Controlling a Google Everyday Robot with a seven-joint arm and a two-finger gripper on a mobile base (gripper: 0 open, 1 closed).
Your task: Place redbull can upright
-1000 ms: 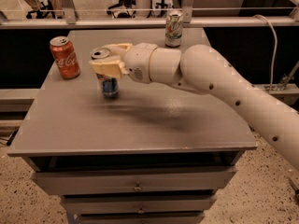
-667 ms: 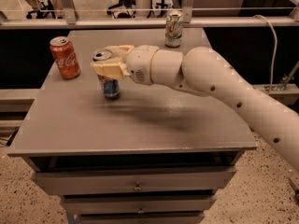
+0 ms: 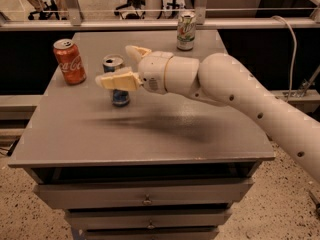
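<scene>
Recording redbull can (image 3: 120, 98) standing upright on counter (image 3: 165, 134), left of centre, silver top facing up, blue lower body showing below the pincer. Unable to tell the contents from this angle.

Observing pincer (image 3: 114, 64) hovering at can height with fingers (image 3: 120, 80) spread wide, the gap looking broader than the can. Near finger crossing in front of the can's middle; far finger sitting behind and to the right of the can's top, apart from it. Straddling the can rather than clamping it; unable to tell whether the near finger is touching the can wall.

Tracing white arm (image 3: 250, 99) reaching in from the right, passing above the counter's right half and casting a dark shadow on the surface below.

Logging Coca-Cola can (image 3: 69, 61) standing upright near the left rear corner, just left of the redbull can and apart from it. Logging green-and-white can (image 3: 186, 30) standing upright at the far edge, well apart from both others. Contents of both hidden.

Noting drawers (image 3: 145, 196) stacked beneath the counter, all shut, their contents hidden. Noting pale cable (image 3: 292, 49) hanging at the right, beyond the counter.
</scene>
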